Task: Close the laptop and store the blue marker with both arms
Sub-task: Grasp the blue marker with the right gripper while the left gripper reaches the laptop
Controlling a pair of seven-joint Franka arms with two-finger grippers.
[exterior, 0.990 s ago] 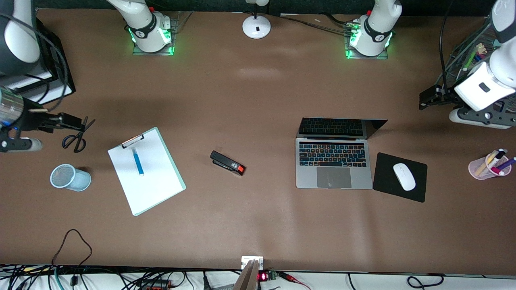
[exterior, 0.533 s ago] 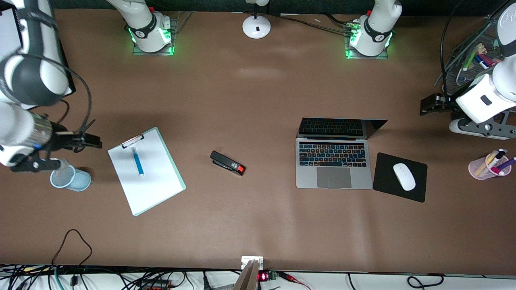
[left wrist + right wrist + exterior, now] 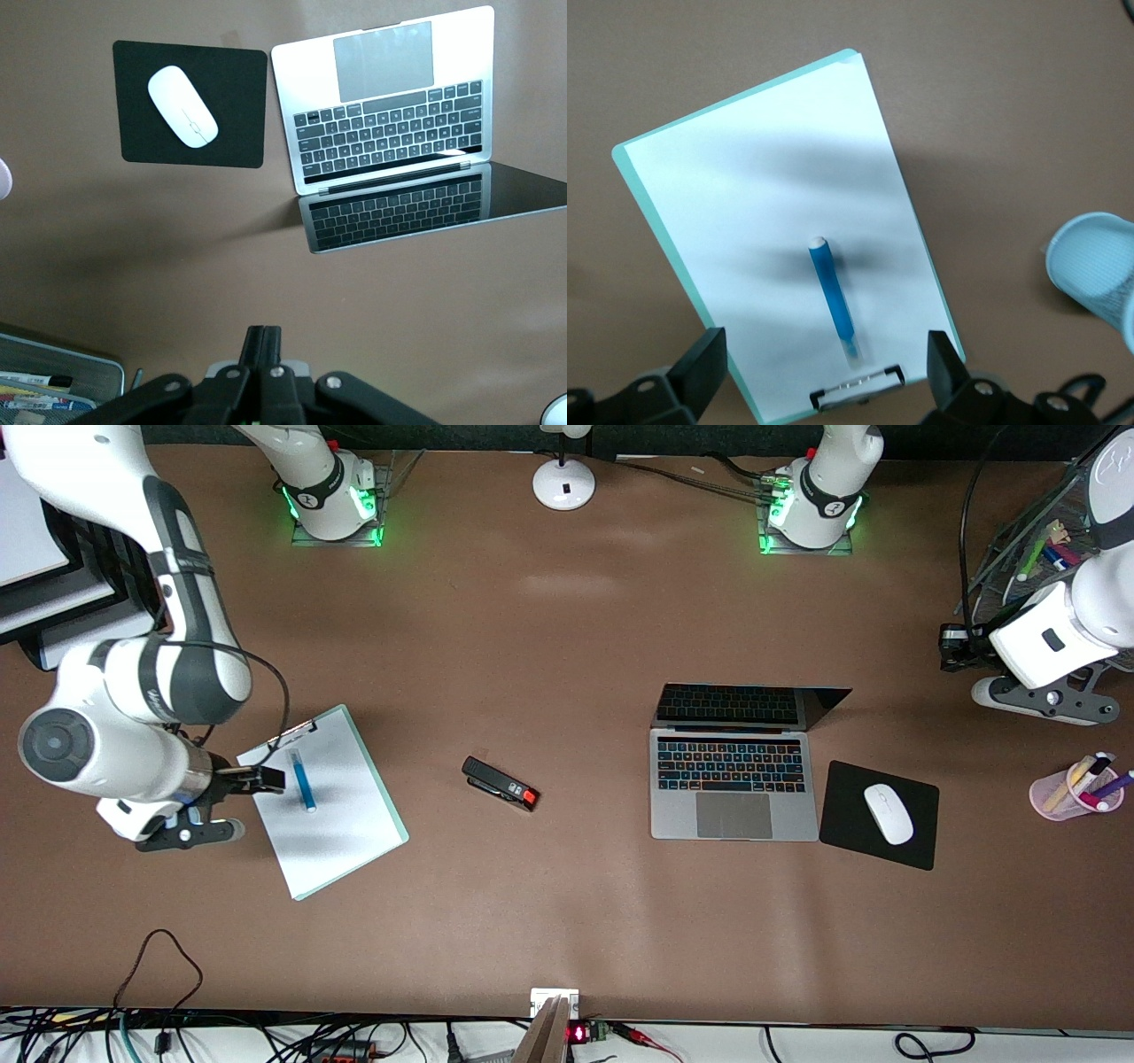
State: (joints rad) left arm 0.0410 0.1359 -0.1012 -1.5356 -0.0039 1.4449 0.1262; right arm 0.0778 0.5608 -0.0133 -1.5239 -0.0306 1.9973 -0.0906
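Observation:
The laptop (image 3: pixel 733 788) stands open on the table, screen dark; the left wrist view shows it too (image 3: pixel 390 115). The blue marker (image 3: pixel 303 781) lies on a white sheet on a teal clipboard (image 3: pixel 337 824). My right gripper (image 3: pixel 261 779) hangs open over the clipboard's clip end. In the right wrist view, the marker (image 3: pixel 831 301) lies between and ahead of the right gripper's (image 3: pixel 824 359) spread fingers, untouched. My left gripper (image 3: pixel 952 646) is shut and empty in the left wrist view (image 3: pixel 263 343). It is over bare table at the left arm's end, well apart from the laptop.
A black stapler (image 3: pixel 500 784) lies between clipboard and laptop. A white mouse (image 3: pixel 889 813) sits on a black mouse pad (image 3: pixel 846 793) beside the laptop. A pink cup (image 3: pixel 1054 795) holds pens. A wire organiser (image 3: pixel 1019 540) and a lamp base (image 3: pixel 563 483) stand by. A pale blue cup (image 3: pixel 1094 274) lies beside the clipboard.
My right arm swung from the table's end, over the pale blue cup, to the clipboard's clip end. My left gripper closed, staying about where it was.

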